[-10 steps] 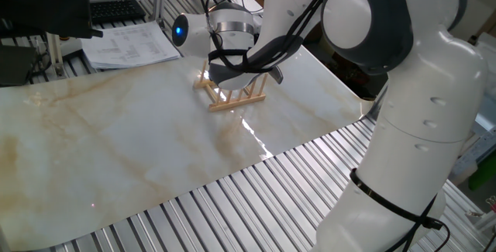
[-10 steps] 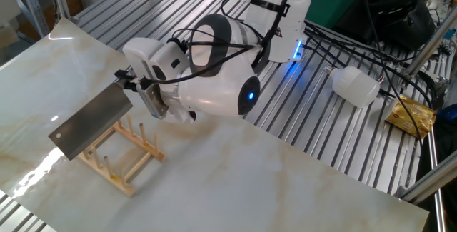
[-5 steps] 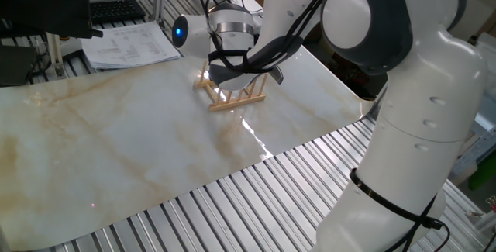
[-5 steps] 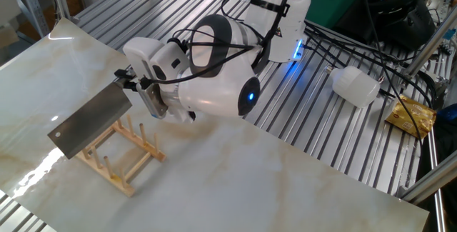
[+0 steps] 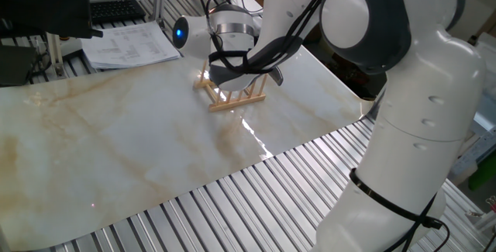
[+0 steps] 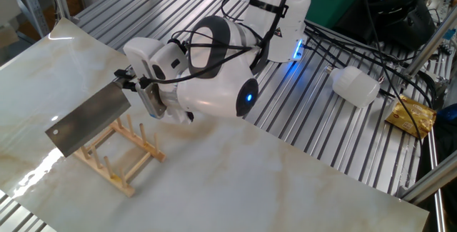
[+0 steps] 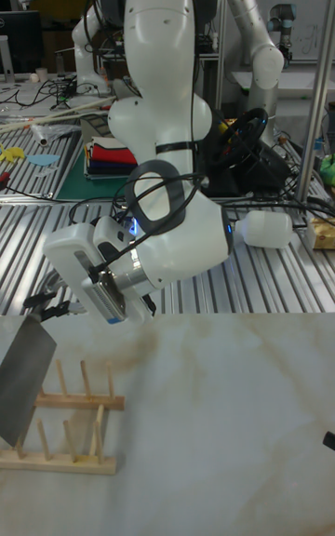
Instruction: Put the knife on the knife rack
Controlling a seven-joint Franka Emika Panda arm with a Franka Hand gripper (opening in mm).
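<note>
One knife (image 6: pixel 86 120), one knife rack (image 6: pixel 116 153), one claw (image 6: pixel 131 80), one white bottle (image 6: pixel 355 86), one marbled surface (image 6: pixel 285 189)

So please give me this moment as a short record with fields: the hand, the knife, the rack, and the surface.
hand: the hand is shut on the knife's handle end, at the rack's far side in the other fixed view
knife: the knife is held in the air, its broad dark grey blade tilted down toward the rack; the handle is mostly hidden
knife rack: the knife rack, light wood with upright pegs, stands under the blade
contact: cannot tell if the blade touches the pegs
surface: the marble-pattern board lies on a slatted metal table
</note>
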